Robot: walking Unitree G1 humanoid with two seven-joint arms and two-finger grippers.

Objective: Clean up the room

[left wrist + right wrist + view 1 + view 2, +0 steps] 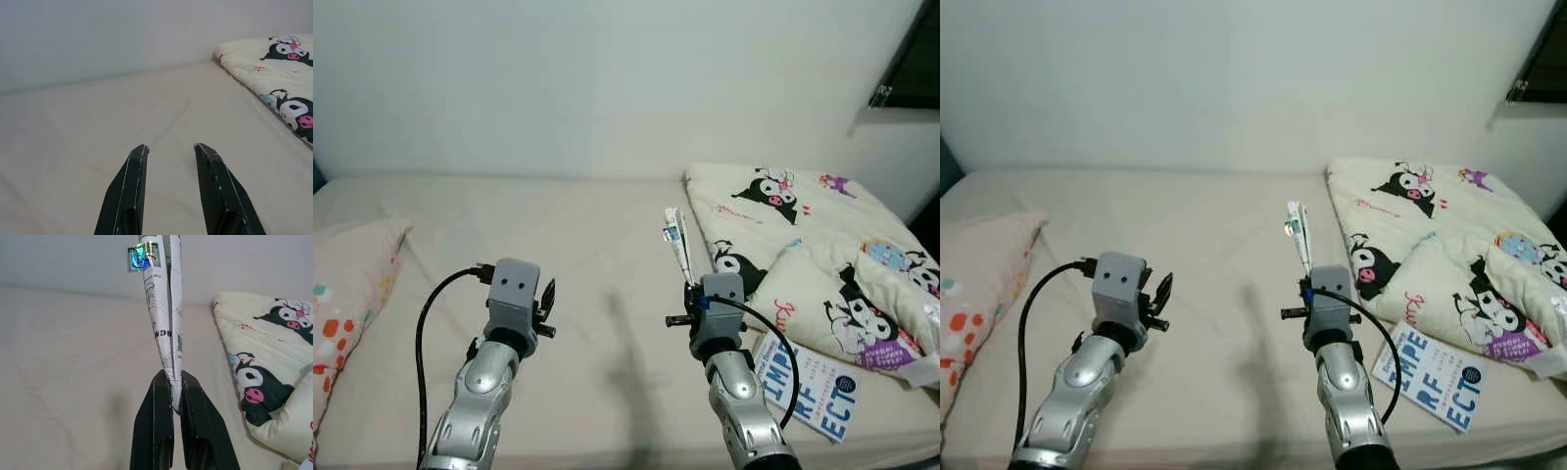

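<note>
Right pincer (176,392) is clamped on a folded paper packet (162,298) over the bed (597,255); left pincer (171,149) hangs apart.

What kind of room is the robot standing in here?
Most likely a bedroom: a bed with a beige sheet runs along the wall, with a pillow at one end and a cartoon-print quilt at the other.

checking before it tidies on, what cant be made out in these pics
- Printed packet held in the right gripper: top cut off by the right wrist view's edge; its small print is unreadable.
- Book on the bed: in the left eye view, the right arm and the cartoon blanket cover part of its title.
- Pink pillow: cut off by the left edge.
- Left gripper: open fingers, bases cut off below in the left wrist view.
</note>
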